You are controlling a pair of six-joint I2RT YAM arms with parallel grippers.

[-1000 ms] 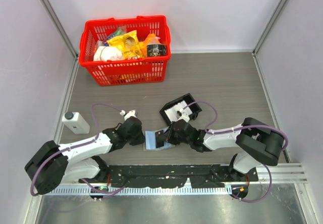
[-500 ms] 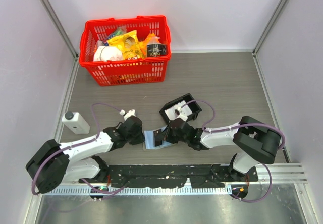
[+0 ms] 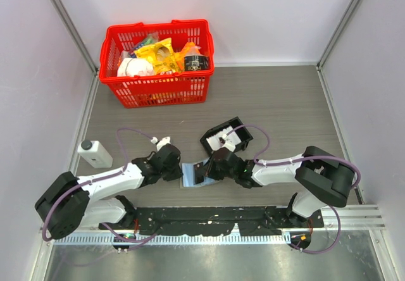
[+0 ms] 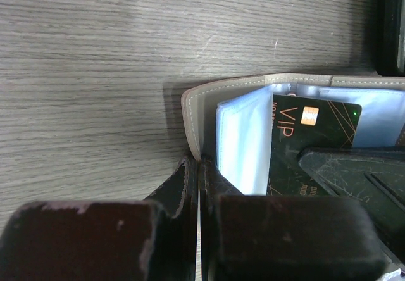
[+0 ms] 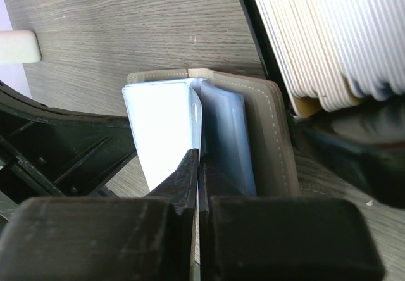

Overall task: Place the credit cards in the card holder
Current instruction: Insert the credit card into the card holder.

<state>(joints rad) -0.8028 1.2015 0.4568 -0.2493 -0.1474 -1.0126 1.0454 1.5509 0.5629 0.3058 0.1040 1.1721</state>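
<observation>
Left pincer [image 4: 198, 167] clamps card holder [image 4: 190, 107] flap; right pincer [image 5: 197, 161], seemingly pocket.

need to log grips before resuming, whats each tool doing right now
left tool: closed, pinching the edge of the card holder
right tool: closed, apparently on a pocket of the card holder

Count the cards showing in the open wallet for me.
1: a black VIP card standing among the pale blue pockets of the wallet, its lower edge out of sight. Others may be hidden inside the pockets.
</observation>
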